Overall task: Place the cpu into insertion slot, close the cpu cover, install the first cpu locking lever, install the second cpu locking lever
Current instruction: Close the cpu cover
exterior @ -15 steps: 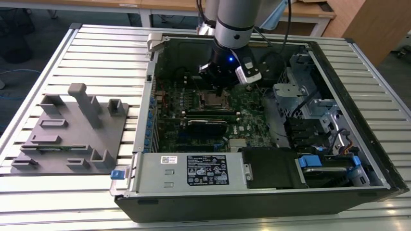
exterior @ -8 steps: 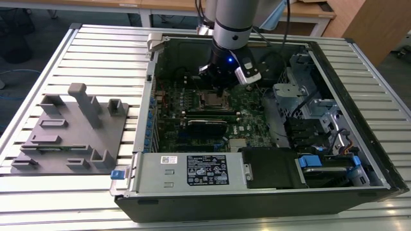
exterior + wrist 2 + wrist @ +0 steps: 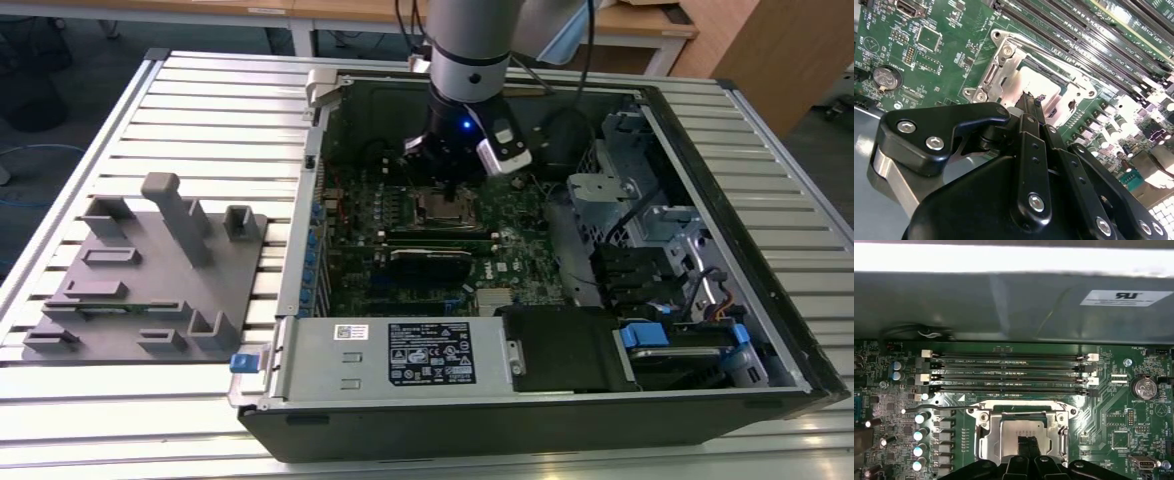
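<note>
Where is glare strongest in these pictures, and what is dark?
Second wrist view: glare whitens the cpu cover and the board beside it. First wrist view: a burnt-out white band beyond the case wall; the hand is a dark silhouette. Exterior view: even light.

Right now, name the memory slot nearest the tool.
The long black memory slot bordering the silver-framed square socket under the tool; the others lie beyond it.

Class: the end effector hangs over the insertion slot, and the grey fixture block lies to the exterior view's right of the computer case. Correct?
No: the exterior view shows the grey fixture block to the exterior view's left of the computer case. Rest holds.
</note>
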Controlling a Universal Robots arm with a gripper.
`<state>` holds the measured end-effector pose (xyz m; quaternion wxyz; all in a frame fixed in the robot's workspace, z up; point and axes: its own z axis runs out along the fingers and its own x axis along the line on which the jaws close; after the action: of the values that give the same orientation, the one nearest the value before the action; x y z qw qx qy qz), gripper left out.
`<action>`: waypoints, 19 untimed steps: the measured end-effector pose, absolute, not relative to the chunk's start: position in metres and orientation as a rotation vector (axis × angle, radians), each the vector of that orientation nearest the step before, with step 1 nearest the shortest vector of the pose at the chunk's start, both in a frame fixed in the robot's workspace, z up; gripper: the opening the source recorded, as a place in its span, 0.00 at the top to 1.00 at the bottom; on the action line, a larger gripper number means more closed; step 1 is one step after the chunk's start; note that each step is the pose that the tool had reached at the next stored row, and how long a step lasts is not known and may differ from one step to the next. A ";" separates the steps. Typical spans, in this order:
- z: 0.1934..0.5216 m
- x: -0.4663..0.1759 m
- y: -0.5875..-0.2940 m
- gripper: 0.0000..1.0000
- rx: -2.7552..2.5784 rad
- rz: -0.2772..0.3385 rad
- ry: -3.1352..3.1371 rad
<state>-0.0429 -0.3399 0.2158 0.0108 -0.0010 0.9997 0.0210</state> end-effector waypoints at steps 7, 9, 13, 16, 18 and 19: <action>0.216 -0.046 -0.340 0.90 -0.005 0.066 3.114; 0.216 -0.046 -0.340 0.90 -0.005 0.065 3.114; 0.215 -0.047 -0.340 0.90 -0.005 0.066 3.114; 0.215 -0.052 -0.340 0.90 -0.005 0.066 3.113; 0.215 -0.055 -0.340 0.90 -0.005 0.066 3.113; 0.215 -0.057 -0.340 0.90 -0.005 0.065 3.113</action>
<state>-0.0570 -0.3400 0.2149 0.0141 -0.0016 0.9997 0.0210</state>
